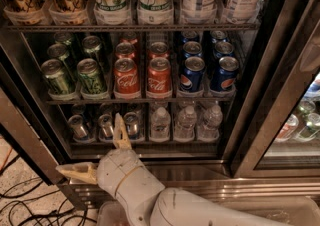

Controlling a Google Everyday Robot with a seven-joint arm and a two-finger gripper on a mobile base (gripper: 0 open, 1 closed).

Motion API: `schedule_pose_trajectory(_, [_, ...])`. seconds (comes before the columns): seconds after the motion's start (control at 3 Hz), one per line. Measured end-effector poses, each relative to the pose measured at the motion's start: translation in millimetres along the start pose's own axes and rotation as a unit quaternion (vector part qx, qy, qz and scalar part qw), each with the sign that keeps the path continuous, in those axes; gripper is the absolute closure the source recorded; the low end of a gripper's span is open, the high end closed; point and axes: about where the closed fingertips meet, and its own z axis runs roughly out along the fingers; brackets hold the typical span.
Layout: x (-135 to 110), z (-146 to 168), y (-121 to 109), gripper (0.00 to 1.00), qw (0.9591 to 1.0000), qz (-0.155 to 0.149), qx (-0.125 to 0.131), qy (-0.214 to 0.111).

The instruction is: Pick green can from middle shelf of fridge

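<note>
Jaws spread wide and empty, low in front of the cooler.
White two-finger gripper [87, 142] hangs by the bottom sill of the big stainless-steel fridge [260, 120]; the small green aluminium can [92, 76] stands above it, untouched, at the front of the thin dark wire middle shelf [140, 101], just beside red Coca-Cola cans [127, 79].
</note>
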Motion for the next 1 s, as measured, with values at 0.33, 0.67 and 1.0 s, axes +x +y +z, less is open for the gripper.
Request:
schedule_pose_trajectory(0.33, [0.0, 0.0, 0.0, 0.00, 1.0000, 0.000, 0.000, 0.000])
schedule_pose_trajectory(0.67, [1.2, 1.5, -3.8, 0.00, 1.0000, 0.006, 0.004, -0.002])
schedule_pose_trajectory(1.0, [4.5, 5.2, -19.5, 0.00, 0.9994, 0.031, 0.015, -0.009])
